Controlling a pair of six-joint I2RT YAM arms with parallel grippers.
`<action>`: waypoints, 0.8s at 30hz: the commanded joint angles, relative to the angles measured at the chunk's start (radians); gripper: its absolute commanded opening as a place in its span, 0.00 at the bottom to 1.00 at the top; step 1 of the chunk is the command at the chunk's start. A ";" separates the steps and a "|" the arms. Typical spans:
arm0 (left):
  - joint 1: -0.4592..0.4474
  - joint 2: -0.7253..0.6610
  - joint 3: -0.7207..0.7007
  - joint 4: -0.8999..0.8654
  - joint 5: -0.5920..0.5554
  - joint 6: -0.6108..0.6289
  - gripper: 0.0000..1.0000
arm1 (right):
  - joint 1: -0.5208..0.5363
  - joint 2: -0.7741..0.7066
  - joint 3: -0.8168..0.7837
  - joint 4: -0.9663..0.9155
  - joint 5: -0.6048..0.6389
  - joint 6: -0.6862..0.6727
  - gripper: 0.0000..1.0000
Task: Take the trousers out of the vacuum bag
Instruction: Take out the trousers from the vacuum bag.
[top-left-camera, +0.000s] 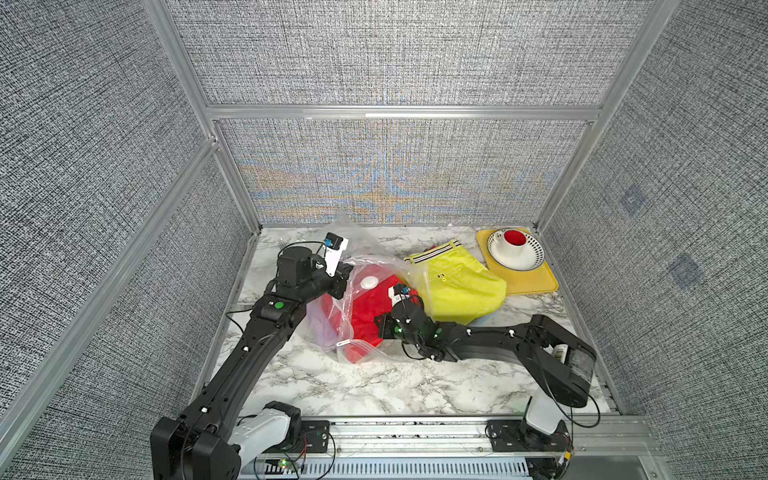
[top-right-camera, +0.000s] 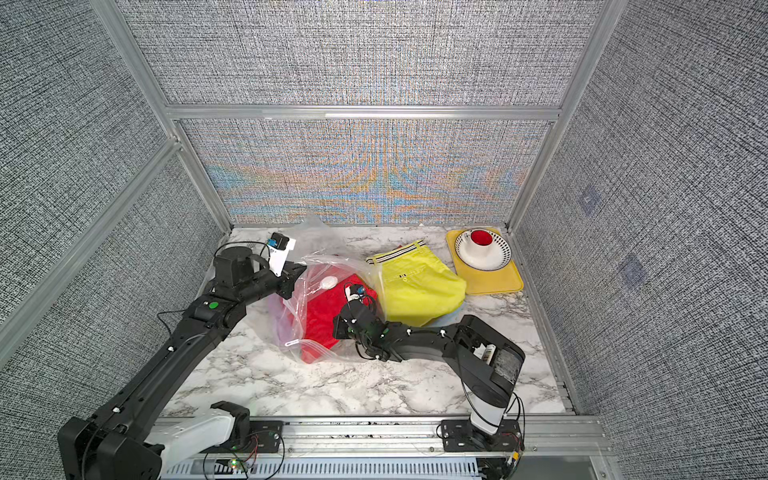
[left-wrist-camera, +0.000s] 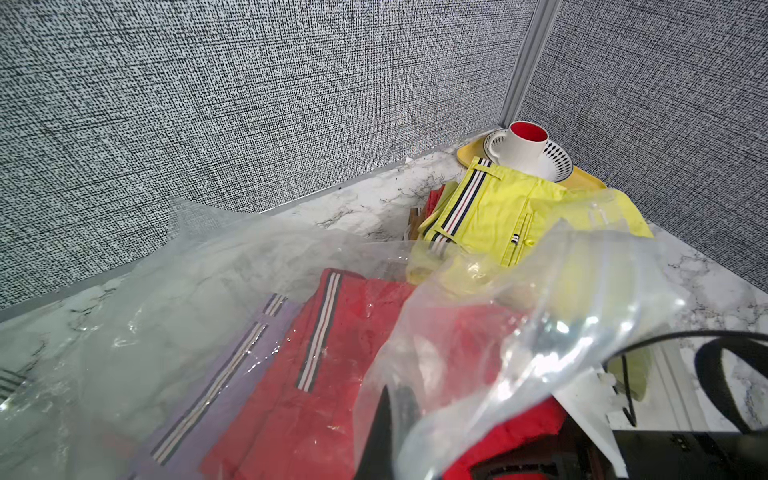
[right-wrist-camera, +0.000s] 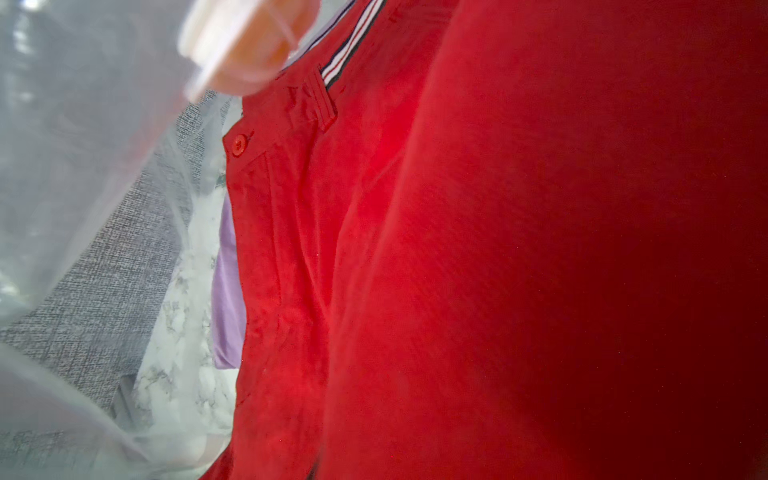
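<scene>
We see the left gripper (top-left-camera: 345, 274) pinching the raised crinkly clear plastic vacuum bag (top-left-camera: 324, 320); the right gripper (top-left-camera: 380, 326), jaws pressed together, reaches inside onto the folded red trousers (top-left-camera: 368, 305); folded yellow trousers (top-left-camera: 457, 282) lie outside.

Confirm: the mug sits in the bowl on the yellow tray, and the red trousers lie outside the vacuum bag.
No: the red trousers lie inside the vacuum bag, under its clear plastic, as the left wrist view shows. The rest stands.

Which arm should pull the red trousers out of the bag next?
Right. The right gripper sits inside the mouth of the vacuum bag, shut on the red trousers, so it likely only needs to draw back. The left gripper is shut on the bag's upper edge, holding it up.
</scene>
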 joint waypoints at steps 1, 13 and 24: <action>0.000 0.000 -0.004 0.065 -0.016 -0.009 0.00 | 0.008 -0.029 0.009 -0.001 0.055 -0.030 0.00; 0.001 0.064 0.021 0.099 -0.057 -0.010 0.00 | 0.098 -0.119 0.215 -0.306 0.172 -0.332 0.00; 0.000 0.074 -0.003 0.128 -0.070 -0.015 0.00 | 0.064 -0.415 0.178 -0.397 0.048 -0.549 0.00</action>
